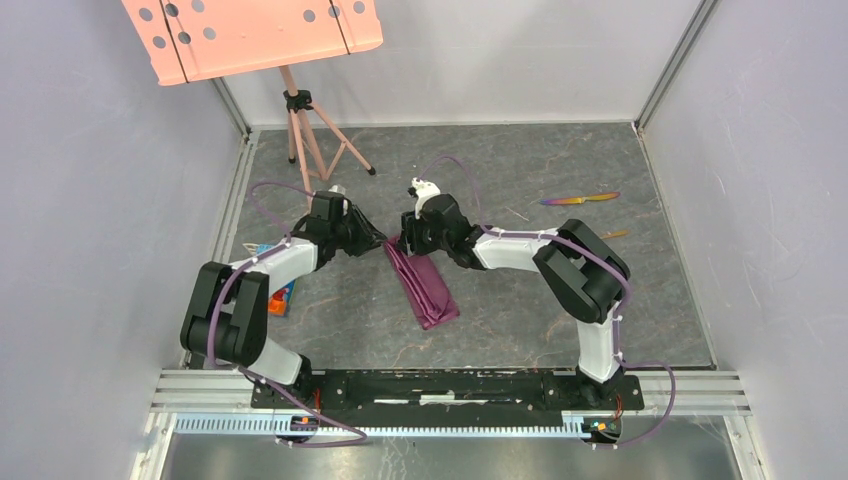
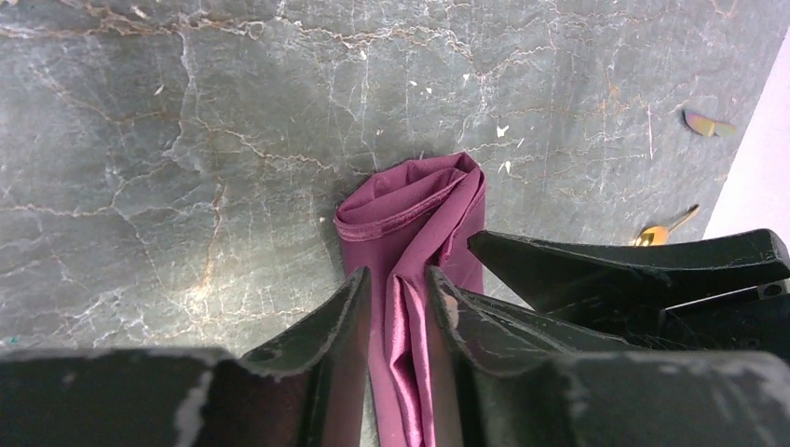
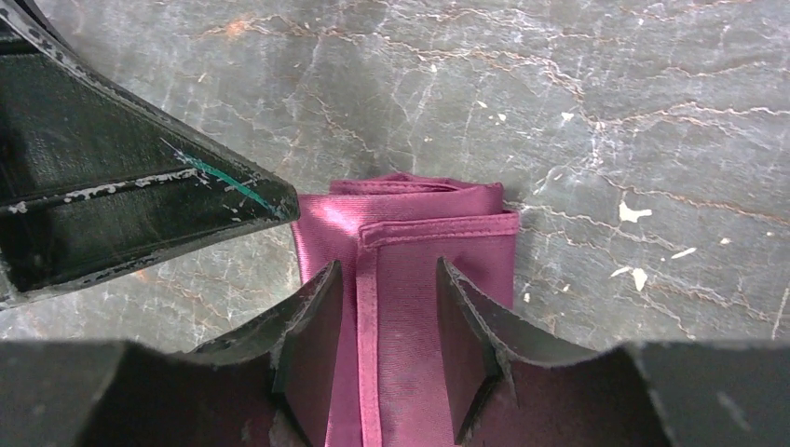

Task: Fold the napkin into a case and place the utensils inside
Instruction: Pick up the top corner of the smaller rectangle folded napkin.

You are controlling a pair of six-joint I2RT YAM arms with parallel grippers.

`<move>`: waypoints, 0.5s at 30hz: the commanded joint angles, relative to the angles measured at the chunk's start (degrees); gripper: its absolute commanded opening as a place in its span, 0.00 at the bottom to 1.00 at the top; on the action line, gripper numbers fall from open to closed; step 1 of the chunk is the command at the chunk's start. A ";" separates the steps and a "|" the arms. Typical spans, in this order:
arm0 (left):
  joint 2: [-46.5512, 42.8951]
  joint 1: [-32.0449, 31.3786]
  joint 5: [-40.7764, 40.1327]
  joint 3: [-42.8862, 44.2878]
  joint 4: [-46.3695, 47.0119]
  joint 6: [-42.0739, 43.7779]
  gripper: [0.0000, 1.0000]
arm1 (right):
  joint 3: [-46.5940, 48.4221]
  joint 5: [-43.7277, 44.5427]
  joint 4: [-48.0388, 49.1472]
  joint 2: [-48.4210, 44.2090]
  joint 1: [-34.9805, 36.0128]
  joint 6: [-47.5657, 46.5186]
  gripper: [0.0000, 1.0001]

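The napkin [image 1: 428,290] lies mid-table as a narrow oblong running diagonally, its far end between the two arms. It is thin, soft and slightly shiny, so it should weigh almost nothing, slide easily on itself and lose a fold once let go. The stitched hem at the far end looks like the best hold, taking only the top layer to open the mouth. The left gripper [image 2: 396,284] has its jaws narrow, with a gathered ridge of cloth between them, not yet pinched. The right gripper [image 3: 384,275] has its jaws apart, straddling the flat top layer beside the hem, with no pinch visible. The knife [image 1: 580,199] and spoon [image 1: 614,234] lie well apart from the napkin, toward the far right. The table [image 1: 520,330] is hard, dark, veined stone, probably slick under cloth. Pale walls close it in. A block [image 1: 280,297] sits by the left arm and a pink stand [image 1: 300,130] at the far left.
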 commanded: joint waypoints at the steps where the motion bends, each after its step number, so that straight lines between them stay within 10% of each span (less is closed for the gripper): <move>1: 1.61 0.07 1.63 -0.14 4.99 -1.83 0.31 | 2.74 3.04 -0.75 0.65 0.53 -1.06 0.47; 15: 4.92 -0.09 2.81 0.49 6.55 -1.50 0.17 | 6.58 3.16 -2.49 3.88 1.93 -3.72 0.47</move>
